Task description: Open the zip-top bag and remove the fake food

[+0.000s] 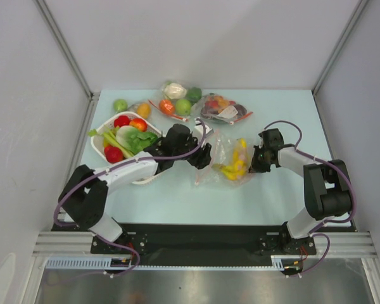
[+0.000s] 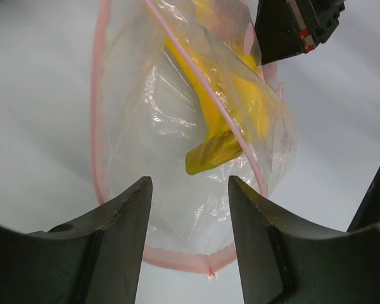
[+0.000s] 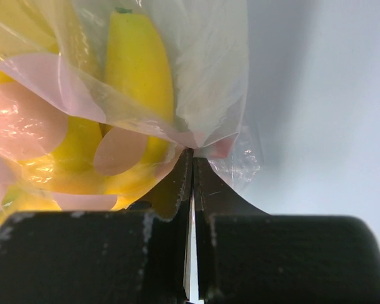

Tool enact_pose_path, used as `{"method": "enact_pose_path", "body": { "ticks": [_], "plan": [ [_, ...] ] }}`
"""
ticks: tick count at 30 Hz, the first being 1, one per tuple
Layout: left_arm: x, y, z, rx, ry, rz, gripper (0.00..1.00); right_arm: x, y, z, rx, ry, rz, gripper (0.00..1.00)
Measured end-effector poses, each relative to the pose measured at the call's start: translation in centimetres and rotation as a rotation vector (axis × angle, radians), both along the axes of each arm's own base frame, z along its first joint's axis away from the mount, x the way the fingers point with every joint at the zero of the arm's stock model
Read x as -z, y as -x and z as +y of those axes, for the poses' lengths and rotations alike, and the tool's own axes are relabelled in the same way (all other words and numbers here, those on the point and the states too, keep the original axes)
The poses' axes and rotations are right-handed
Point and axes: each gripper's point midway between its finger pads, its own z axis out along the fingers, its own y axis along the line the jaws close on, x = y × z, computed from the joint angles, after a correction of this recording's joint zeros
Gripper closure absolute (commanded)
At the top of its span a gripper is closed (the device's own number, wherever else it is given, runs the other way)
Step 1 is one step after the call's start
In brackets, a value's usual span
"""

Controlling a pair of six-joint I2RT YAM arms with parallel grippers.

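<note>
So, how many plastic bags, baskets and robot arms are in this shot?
Plastic bags: 3 (banana bag, bag of dark purple food, cauliflower bag)
Baskets: 1 (white basket)
Robot arms: 2 (left arm, right arm)
Total: 6

The counter point(image 1: 285, 190) is pale blue. A white basket point(image 1: 96, 144) full of toy food sits on its left side. Behind the basket lie a green apple point(image 1: 120, 105) and an orange fruit point(image 1: 143, 110), close together. At the back are a cauliflower bag point(image 1: 176, 95) and a bag of dark purple things point(image 1: 223, 109). The zip-top bag point(image 1: 216, 158) lies in the middle with yellow bananas point(image 1: 235, 162) inside.
</note>
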Motion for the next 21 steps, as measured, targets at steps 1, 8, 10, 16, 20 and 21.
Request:
{"method": "enact_pose_path", "body": {
  "ticks": [1, 8, 10, 16, 20, 21],
  "plan": [
    [0.3, 0.0, -0.1, 0.009, -0.002, -0.001, 0.41, 0.0, 0.0, 0.0, 0.0, 0.0, 0.0, 1.0],
    [1.1, 0.5, -1.2, 0.104, 0.009, -0.007, 0.33, 0.0, 0.0, 0.0, 0.0, 0.0, 0.0, 1.0],
    [1.3, 0.8, -1.5, 0.128, 0.014, -0.004, 0.32, 0.0, 0.0, 0.0, 0.0, 0.0, 0.001, 1.0],
    [3.1, 1.5, -2.3, 0.189, -0.002, 0.017, 0.27, 0.1, 0.2, 0.0, 0.0, 0.001, 0.007, 1.0],
    [4.6, 1.4, -2.8, 0.209, -0.027, 0.032, 0.23, 0.1, 0.2, 0.0, 0.0, 0.002, 0.01, 1.0],
    [4.9, 1.2, -3.0, 0.211, -0.031, 0.034, 0.23, 0.1, 0.3, 0.0, -0.001, 0.002, 0.011, 1.0]
  ]
}}
